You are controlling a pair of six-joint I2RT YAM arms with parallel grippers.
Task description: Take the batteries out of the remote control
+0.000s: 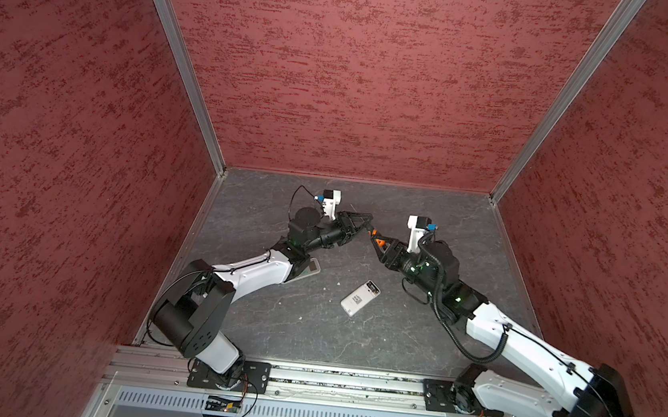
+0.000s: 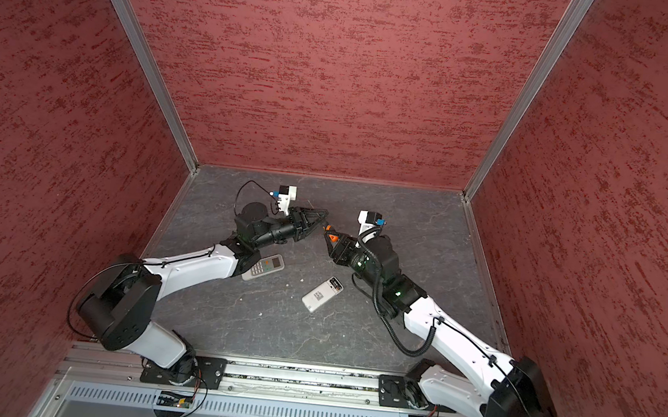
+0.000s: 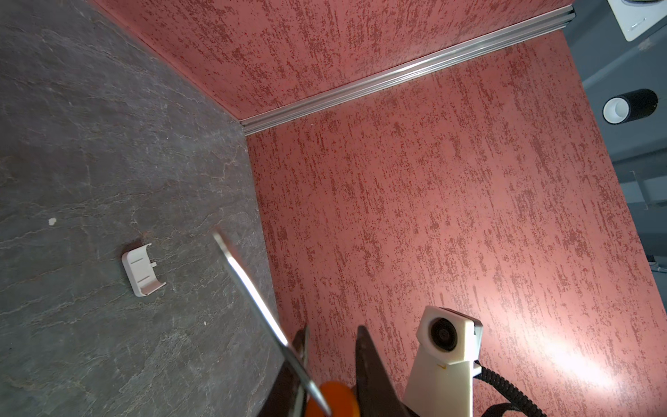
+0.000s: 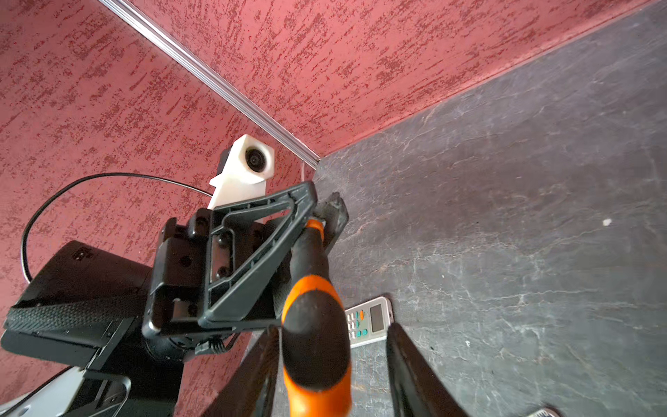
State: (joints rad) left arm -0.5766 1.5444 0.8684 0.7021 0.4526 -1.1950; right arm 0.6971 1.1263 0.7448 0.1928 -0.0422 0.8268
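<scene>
Orange-and-black screwdriver (image 4: 310, 260) caught mid-handover: your left gripper (image 4: 323, 209) pinches its neck, while the right gripper (image 4: 334, 328) stands spread around the handle, not yet clamped. The batteries (image 1: 373, 290) appear to sit in the open bay of the face-down remote (image 1: 358, 300) on the table (image 1: 313, 320). Next, close right firmly before left lets go, then lever them out with the blade.
</scene>
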